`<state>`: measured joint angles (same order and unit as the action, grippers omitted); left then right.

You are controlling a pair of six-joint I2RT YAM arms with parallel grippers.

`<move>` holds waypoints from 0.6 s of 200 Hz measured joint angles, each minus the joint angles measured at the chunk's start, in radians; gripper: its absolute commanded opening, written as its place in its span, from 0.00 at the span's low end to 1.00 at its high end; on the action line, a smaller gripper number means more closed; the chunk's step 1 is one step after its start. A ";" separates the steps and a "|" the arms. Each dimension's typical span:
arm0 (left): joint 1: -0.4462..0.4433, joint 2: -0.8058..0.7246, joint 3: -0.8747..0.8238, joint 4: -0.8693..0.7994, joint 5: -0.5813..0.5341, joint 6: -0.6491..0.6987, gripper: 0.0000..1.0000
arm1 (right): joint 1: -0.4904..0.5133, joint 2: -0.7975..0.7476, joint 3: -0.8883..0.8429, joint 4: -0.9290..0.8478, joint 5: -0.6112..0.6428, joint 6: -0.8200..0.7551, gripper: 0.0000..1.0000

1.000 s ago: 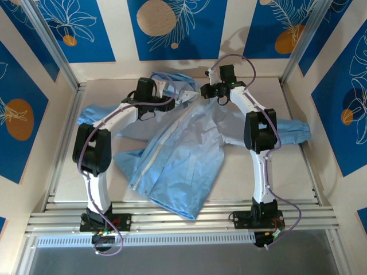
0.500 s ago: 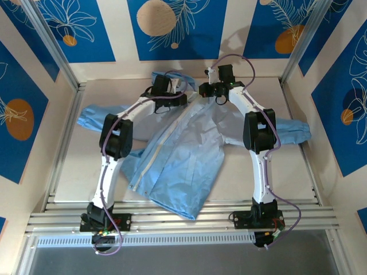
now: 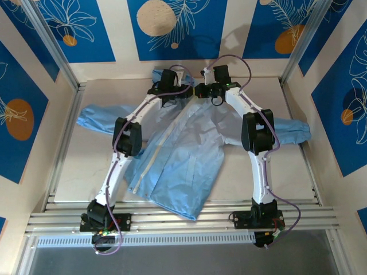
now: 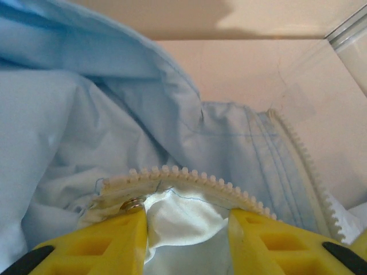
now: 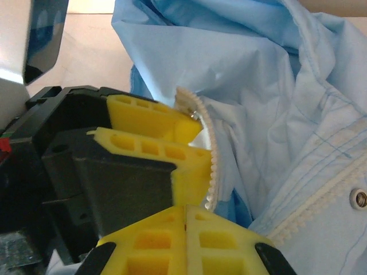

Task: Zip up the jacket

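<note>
The light-blue jacket (image 3: 189, 143) lies spread on the table, front up, its whitish zipper strip (image 3: 152, 154) running diagonally. Both grippers meet at the collar. My left gripper (image 3: 186, 93) stands open. In the left wrist view its yellow fingers (image 4: 114, 240) straddle the pale lining (image 4: 183, 209), and the curved zipper strip (image 4: 189, 175) crosses their tips. My right gripper (image 3: 202, 90) is shut, and its tip (image 5: 184, 209) touches the upper end of the zipper strip (image 5: 211, 149). I cannot tell whether it pinches the strip. The left gripper's fingers (image 5: 146, 117) sit just left of the right one.
The jacket's sleeves reach out to the left (image 3: 94, 117) and right (image 3: 292, 132). Bare table (image 3: 80, 166) lies left of the jacket. Metal rails (image 3: 183, 220) edge the front, and the back wall (image 3: 183, 66) is close behind the collar.
My left arm has swung right and forward, from left of the collar to the collar itself, beside the right gripper. The right gripper has shifted slightly left.
</note>
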<state>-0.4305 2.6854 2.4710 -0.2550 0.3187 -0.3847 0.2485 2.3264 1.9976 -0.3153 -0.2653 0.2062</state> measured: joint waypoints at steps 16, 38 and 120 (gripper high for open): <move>0.000 0.011 0.000 0.045 0.020 -0.011 0.44 | 0.002 0.000 0.000 -0.001 0.000 0.011 0.00; 0.011 0.013 -0.020 0.092 0.045 -0.026 0.49 | 0.000 0.000 0.003 -0.004 -0.003 0.019 0.00; 0.136 -0.510 -0.740 0.365 0.092 0.058 0.60 | -0.004 0.014 0.096 -0.098 -0.004 0.009 0.00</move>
<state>-0.2947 2.1750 1.7309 0.1097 0.4103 -0.3264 0.2443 2.3405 2.0937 -0.4137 -0.2691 0.2153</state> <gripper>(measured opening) 0.584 0.063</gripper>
